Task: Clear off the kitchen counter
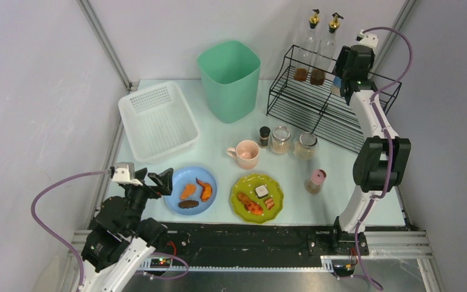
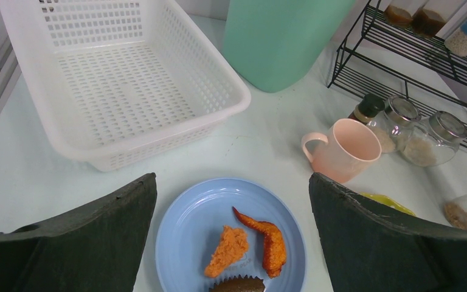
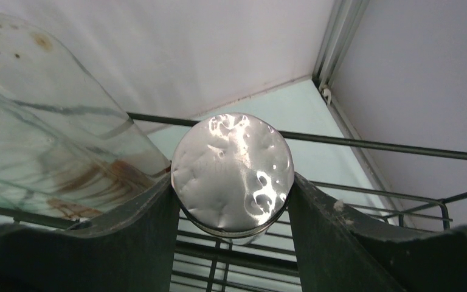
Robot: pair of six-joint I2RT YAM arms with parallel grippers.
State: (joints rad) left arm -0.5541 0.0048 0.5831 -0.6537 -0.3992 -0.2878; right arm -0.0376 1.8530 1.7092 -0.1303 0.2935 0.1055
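Observation:
The pale kitchen counter (image 1: 219, 146) carries a blue plate (image 1: 197, 174) with fried food pieces, a green plate (image 1: 246, 185) with food, a pink cup (image 1: 246, 153), two glass jars (image 1: 280, 140) (image 1: 306, 146), a small dark-capped bottle (image 1: 264, 136) and a pink-capped shaker (image 1: 315, 180). My left gripper (image 1: 153, 184) hovers open at the blue plate's (image 2: 194, 225) near-left side, fingers (image 2: 97, 237) spread wide and holding nothing. My right gripper (image 1: 342, 82) is shut on a foil-topped jar (image 3: 232, 173), held over the top shelf of the black wire rack (image 1: 316, 103).
A white perforated basket (image 1: 158, 118) sits at the back left, with a tall green bin (image 1: 230, 79) beside it. Two glass oil bottles (image 1: 309, 48) (image 1: 325, 52) stand on the rack's top shelf, close to the held jar. Walls and a metal frame enclose the counter.

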